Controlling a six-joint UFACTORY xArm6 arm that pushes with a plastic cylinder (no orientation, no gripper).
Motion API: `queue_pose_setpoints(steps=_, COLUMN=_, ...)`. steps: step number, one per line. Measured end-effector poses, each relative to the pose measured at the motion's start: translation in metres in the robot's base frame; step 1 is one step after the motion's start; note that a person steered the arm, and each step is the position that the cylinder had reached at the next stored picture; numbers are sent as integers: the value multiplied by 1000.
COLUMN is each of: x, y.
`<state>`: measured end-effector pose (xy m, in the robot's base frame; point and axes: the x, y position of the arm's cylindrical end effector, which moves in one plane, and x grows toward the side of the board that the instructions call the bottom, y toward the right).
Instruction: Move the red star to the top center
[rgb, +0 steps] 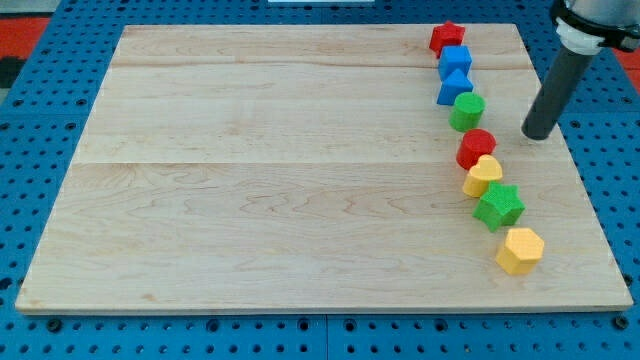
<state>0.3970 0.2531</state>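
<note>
No writing is readable anywhere. The red star (447, 38), small and chunky, sits at the tabletop's (280, 170) one o'clock corner. Seven blocks line up below it: one red, two blue, two green, two yellow. My tip (538, 135) stands at three o'clock of the green cylinder (466, 111); there are no fingers.
</note>
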Motion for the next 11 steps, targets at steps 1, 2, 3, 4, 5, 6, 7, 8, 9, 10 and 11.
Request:
queue_pose_setpoints(steps=1, x=-2, y=0)
queue_pose_setpoints(steps=2, x=-2, y=0)
queue_pose_setpoints(steps=3, x=-23, y=1)
queue_pose_setpoints(steps=4, x=-49, y=-1)
queue_pose_setpoints(steps=5, x=-77, y=-1)
queue_pose_setpoints(steps=6, x=-105, y=1)
queue_pose_setpoints(steps=7, x=-131, y=2)
queue_pose_setpoints(steps=8, x=-151, y=1)
queue_pose_setpoints(steps=9, x=-170, y=-21)
queue_pose_setpoints(steps=10, x=-179, y=-52)
queue_pose_setpoints(steps=11, x=-184, y=-91)
